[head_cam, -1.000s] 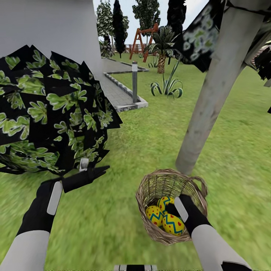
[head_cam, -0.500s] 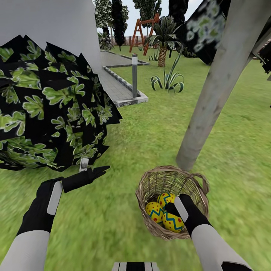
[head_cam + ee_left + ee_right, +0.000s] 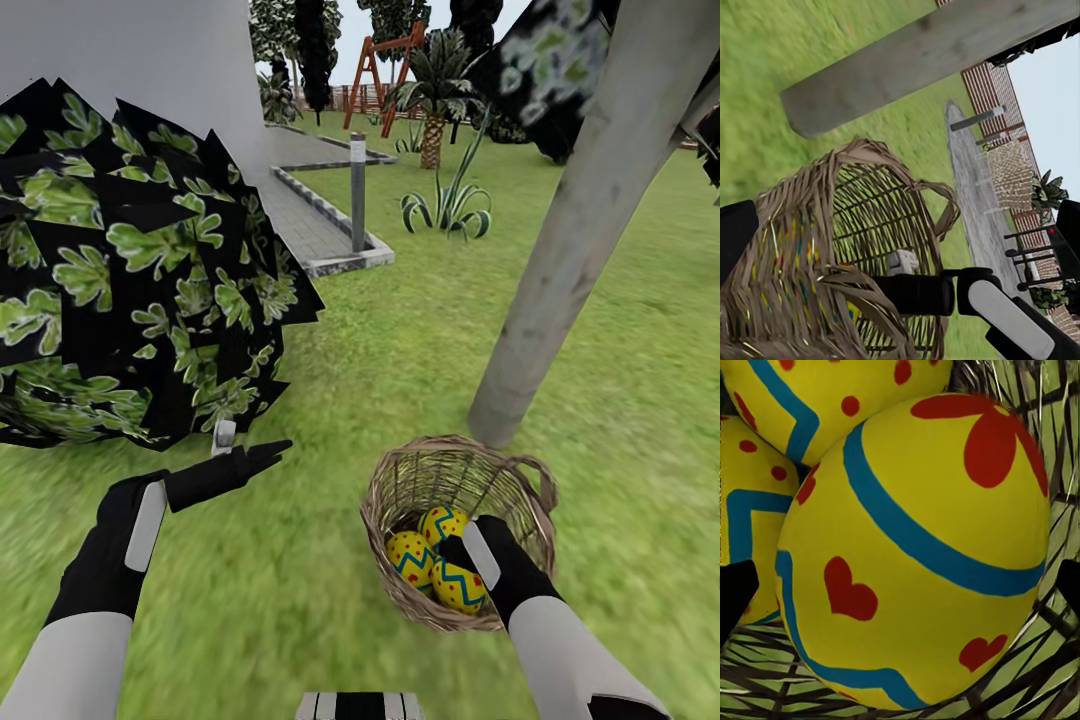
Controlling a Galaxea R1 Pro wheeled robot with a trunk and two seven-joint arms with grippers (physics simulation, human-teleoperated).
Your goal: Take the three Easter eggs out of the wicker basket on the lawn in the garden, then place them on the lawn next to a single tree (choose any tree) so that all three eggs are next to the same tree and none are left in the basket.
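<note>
I'm looking over the mottled green lawn (image 3: 330, 380) — pale grey-beige tree trunk (image 3: 570, 240) just beyond the round brown wicker basket (image 3: 400, 490), three yellow zigzag-painted eggs (image 3: 435, 560) inside. My right end effector (image 3: 462, 553) is reaching in, fingers apart around one egg (image 3: 915, 547); my left end effector (image 3: 245, 462) is hanging unclasped beside it.

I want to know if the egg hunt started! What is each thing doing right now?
Three Easter eggs: all inside the basket.
Wicker basket: upright on the lawn, beside the tree.
Right tool: reaching into the basket, open around the hearts egg.
Left tool: over grass, holding nothing.
</note>
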